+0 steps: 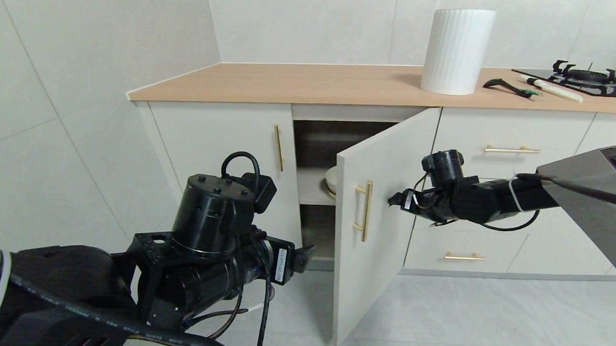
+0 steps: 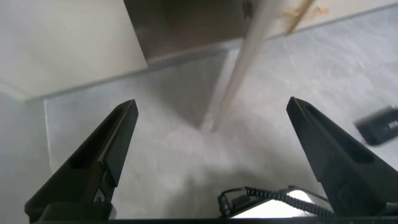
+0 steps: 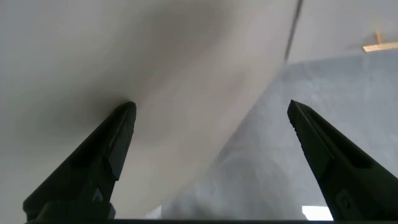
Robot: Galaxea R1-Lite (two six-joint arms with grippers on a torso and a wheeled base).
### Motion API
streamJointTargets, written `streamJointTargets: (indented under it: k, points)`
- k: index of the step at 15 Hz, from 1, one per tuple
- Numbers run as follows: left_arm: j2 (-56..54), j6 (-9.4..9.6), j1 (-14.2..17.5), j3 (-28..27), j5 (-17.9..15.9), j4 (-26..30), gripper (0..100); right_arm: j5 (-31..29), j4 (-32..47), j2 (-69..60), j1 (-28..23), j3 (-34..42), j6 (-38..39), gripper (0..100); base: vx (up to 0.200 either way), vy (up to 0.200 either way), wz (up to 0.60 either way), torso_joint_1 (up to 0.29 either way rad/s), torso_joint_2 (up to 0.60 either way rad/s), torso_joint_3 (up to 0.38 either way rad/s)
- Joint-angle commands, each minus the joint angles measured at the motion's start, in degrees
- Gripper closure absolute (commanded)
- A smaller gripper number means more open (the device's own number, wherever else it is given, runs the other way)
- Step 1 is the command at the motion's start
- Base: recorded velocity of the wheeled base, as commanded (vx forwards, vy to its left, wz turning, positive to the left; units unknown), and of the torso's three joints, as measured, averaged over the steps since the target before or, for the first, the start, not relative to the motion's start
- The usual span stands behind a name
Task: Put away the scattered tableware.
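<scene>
The bowl (image 1: 331, 181) sat on the cabinet shelf (image 1: 311, 187), at its right end, partly hidden behind the open door (image 1: 383, 155). The right gripper (image 1: 393, 199) was just beside the door's outer face, right of the handle (image 1: 365, 211), with its fingers (image 3: 118, 134) spread and empty. The left gripper (image 1: 305, 255) hung low before the cabinet's lower opening, fingers (image 2: 115, 140) also released. A white cylinder (image 1: 457, 50) stood on the tabletop (image 1: 301, 83) about midway between its front and back edges.

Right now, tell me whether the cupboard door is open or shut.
Open. The cupboard door stands swung out from its frame, showing the dark inside, a shelf and a bowl on it.
</scene>
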Motion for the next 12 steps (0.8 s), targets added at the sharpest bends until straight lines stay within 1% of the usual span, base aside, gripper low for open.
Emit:
streamJointTargets:
  k: [1, 2, 3, 4, 7, 10, 12]
  points:
    - [-2.0, 0.25, 0.0, 0.0, 0.5, -0.1, 0, -0.1, -1.6, 1.9, 0.4, -0.9, 1.3, 0, 0.0, 0.0, 0.0, 0.0, 0.0, 0.0]
    - [-2.9, 0.6, 0.0, 0.0, 0.6, -0.1, 0, -0.3, -2.3, 2.6, 0.7, -1.4, 2.1, 0, 0.0, 0.0, 0.0, 0.0, 0.0, 0.0]
    - [-5.2, 1.83, 0.1, 0.0, 0.9, 0.0, 0, -0.5, -3.7, 4.2, 1.0, -3.9, 4.8, 0, 0.0, 0.0, 0.0, 0.0, 0.0, 0.0]
    - [-6.0, 2.01, 0.0, 0.1, 1.0, 0.0, 0, -0.9, -3.8, 5.0, 1.2, -5.8, 7.1, 0, 0.0, 0.0, 0.0, 0.0, 0.0, 0.0]
    - [-6.5, 2.01, 0.1, 0.1, 1.0, 0.0, 0, -1.2, -3.9, 6.7, 1.5, -10.5, 12.1, 0, 0.0, 0.0, 0.0, 0.0, 0.0, 0.0]
    - [-6.3, 2.01, 0.1, 0.1, 1.0, 0.0, 0, -5.3, -3.9, 10.4, 1.7, -16.1, 13.9, 0, 0.0, 0.0, 0.0, 0.0, 0.0, 0.0]
    - [-6.3, 1.92, 0.1, 0.1, 1.0, 0.0, 0, -9.5, -3.8, 13.5, 1.6, -20.2, 14.7, 0, 0.0, 0.0, 0.0, 0.0, 0.0, 0.0]
